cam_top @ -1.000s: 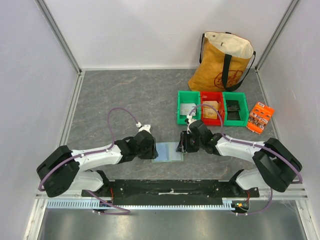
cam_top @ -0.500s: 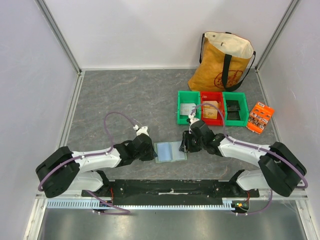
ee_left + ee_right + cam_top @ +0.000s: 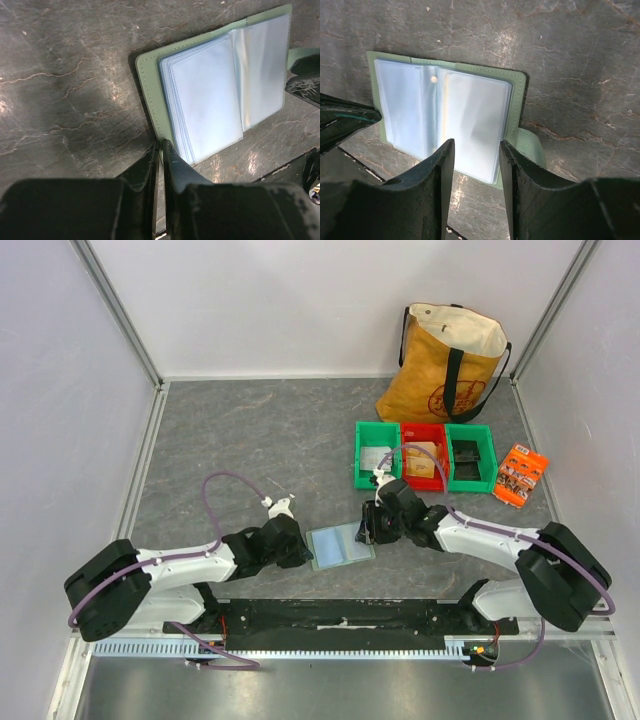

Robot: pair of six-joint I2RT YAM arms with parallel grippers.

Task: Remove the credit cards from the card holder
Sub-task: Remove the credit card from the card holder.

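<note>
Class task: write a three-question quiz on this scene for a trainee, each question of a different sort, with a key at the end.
1. True or false: the card holder lies open on the table.
2. The right tool has its jaws: A apart, B shut, C out of view.
3. Fill in: the middle bin is coloured ___.
Key: 1 true; 2 A; 3 red.

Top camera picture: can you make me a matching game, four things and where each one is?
Things: 1 card holder; 2 red bin; 3 tote bag; 4 orange packet.
Places: A between two green bins; B back right corner; C lying open, nearest the front; D right of the bins.
Pairs: 1-C, 2-A, 3-B, 4-D.
</note>
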